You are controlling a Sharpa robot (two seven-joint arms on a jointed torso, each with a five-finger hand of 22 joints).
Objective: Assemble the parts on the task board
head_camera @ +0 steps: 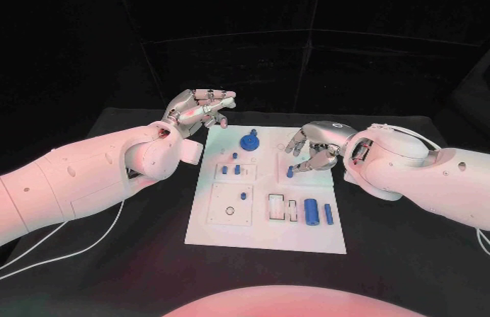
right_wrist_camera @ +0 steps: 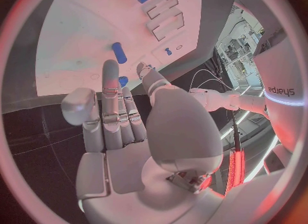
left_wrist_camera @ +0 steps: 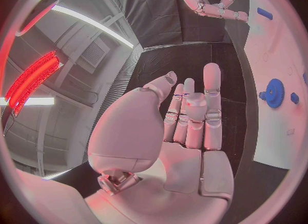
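From the head camera I see the task board (head_camera: 268, 239) lying in the middle of the black table (head_camera: 408, 260), long side running away from me. My left hand (head_camera: 200, 107) hovers off the board's far left corner, palm facing sideways, fingers loosely spread and holding nothing; the left wrist camera confirms it, one finger bent in and the others nearly straight, with nothing between them. My right hand (head_camera: 316, 147) hangs over the board's far right part, fingers curved downward, and a small blue part (head_camera: 290, 172) sits right at a fingertip; I cannot tell whether the hand pinches it or merely touches it. In the right wrist view a small blue piece (right_wrist_camera: 123, 81) shows just beside the raised finger. On the board, a blue gear (head_camera: 250, 143) stands near the far edge, four small blue pegs (head_camera: 231, 169) sit left of centre, and a blue cylinder (head_camera: 310, 211) and a slimmer blue pin (head_camera: 328, 214) lie side by side near the right edge.
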